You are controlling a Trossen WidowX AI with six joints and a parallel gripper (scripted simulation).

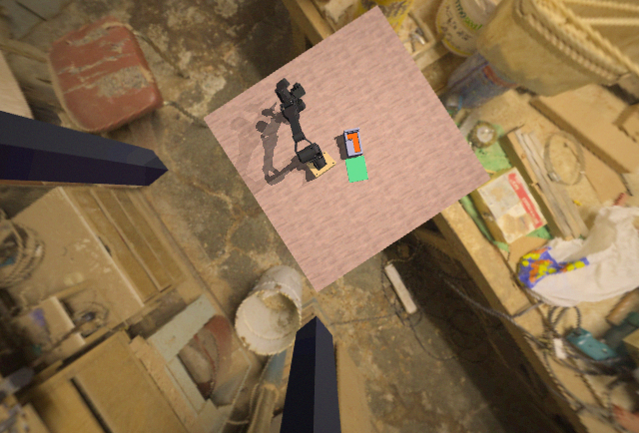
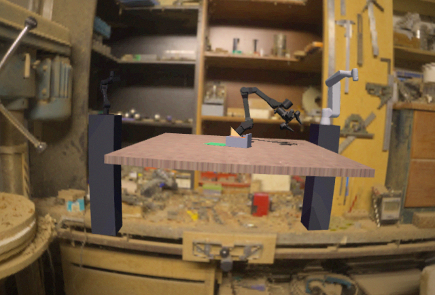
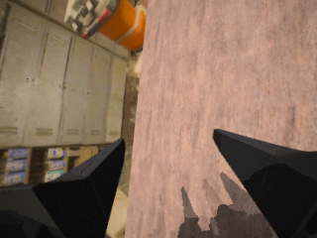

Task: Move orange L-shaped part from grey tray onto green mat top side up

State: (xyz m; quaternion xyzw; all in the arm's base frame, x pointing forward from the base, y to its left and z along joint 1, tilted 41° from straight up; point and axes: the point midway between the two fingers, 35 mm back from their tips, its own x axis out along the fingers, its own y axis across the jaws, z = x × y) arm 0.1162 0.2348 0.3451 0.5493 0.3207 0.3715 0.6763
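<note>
The orange L-shaped part (image 1: 352, 138) lies flush in the grey tray (image 1: 345, 146) (image 2: 237, 141) near the middle of the table. In the exterior view the tray's wall hides the part. The green mat (image 1: 356, 170) (image 2: 215, 143) lies flat right beside the tray. My gripper (image 1: 290, 87) (image 2: 294, 124) (image 3: 169, 138) is open and empty. It hangs above bare table well away from the tray, on the far side of the arm's base (image 1: 316, 159). The wrist view shows the two dark fingers, the table top and some of the workshop beyond it.
The pink wooden table (image 1: 386, 83) (image 2: 211, 158) (image 3: 223, 74) carries everything. Its edge runs close by on the left of the wrist view. Dark pillars (image 2: 104, 172) (image 2: 319, 175) stand at the table's sides. Workshop clutter lies all around below.
</note>
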